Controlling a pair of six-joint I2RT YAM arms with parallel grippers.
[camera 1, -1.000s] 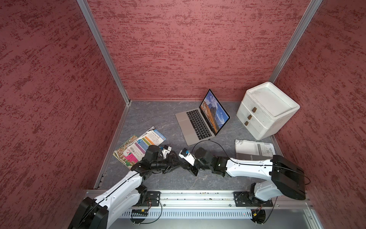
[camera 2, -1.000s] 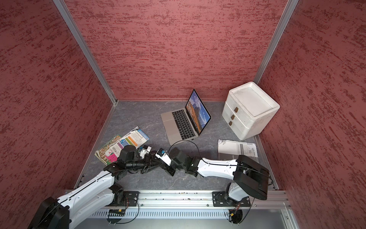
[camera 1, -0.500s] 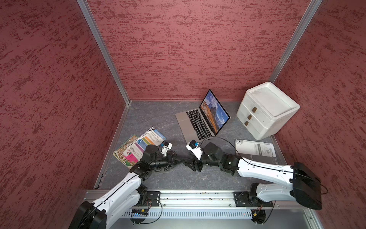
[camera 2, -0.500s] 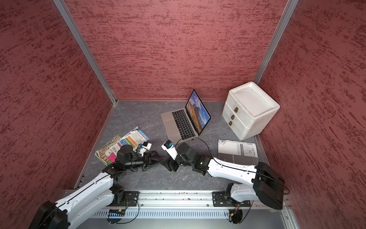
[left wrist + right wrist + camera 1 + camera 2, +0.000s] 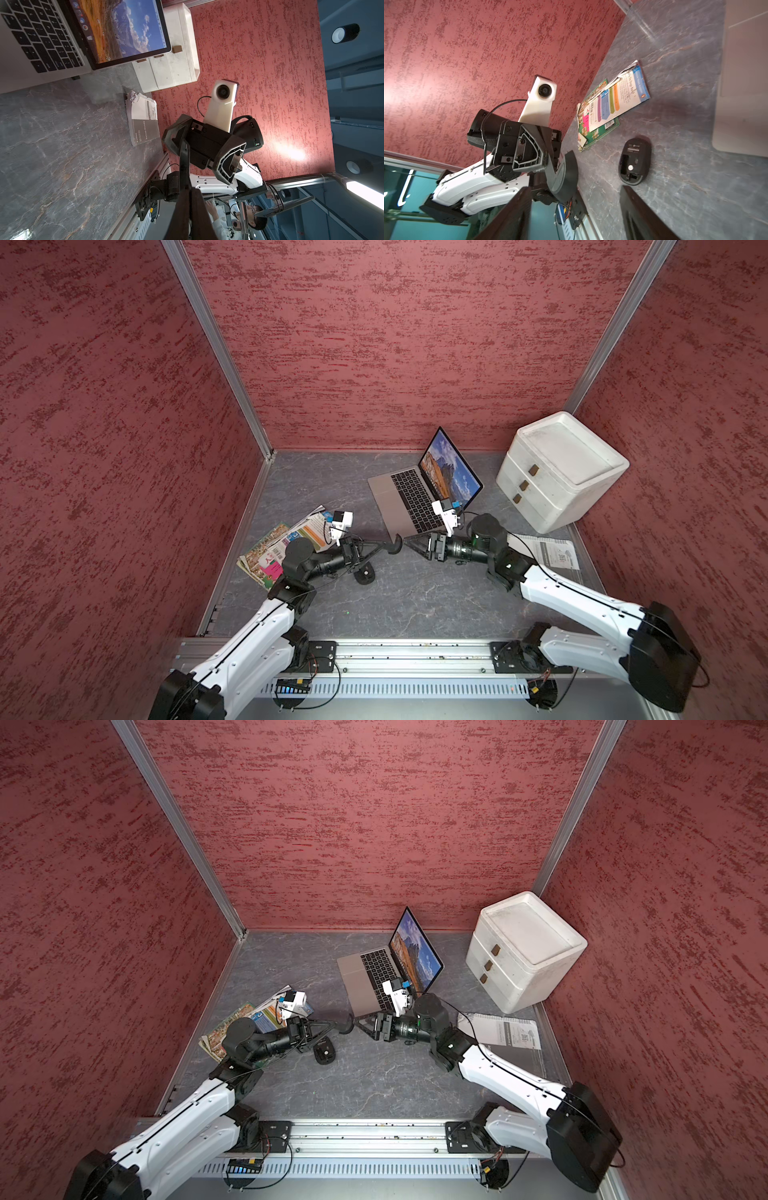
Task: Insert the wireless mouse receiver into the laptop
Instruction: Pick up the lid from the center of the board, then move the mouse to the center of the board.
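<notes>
Two claws: they face each other tip to tip above the worktop (image 5: 415, 605), just apart, as both top views show.
Left claw (image 5: 380, 548): clenched on the curved black mouse cover (image 5: 397, 544), which it holds up off the worktop.
Right claw (image 5: 410, 540): released, jaws spread with nothing between them. It points at the cover from the 3 o'clock side.
Mouse (image 5: 365, 573): belly up on the worktop at about 7 o'clock of the left claw, its underside laid bare.
Receiver: in neither claw. In the right wrist view a small dark stub (image 5: 633, 176) sits in the mouse's opened underside. I take that for it, though it is too small to be sure.
Laptop (image 5: 401, 497): open and lit, at 12 o'clock of the right claw and apart from the mouse.
Around: leaflets (image 5: 274, 549) at 9 o'clock of the left claw, a manual (image 5: 548, 551) at 3 o'clock of the right claw, and a white drawer box (image 5: 561, 472) at 2 o'clock of the laptop.
Done: the cover is off the mouse.
Left: by my judgement most of the job. The stub has to be picked out, carried to the laptop's side and pushed into a port.
</notes>
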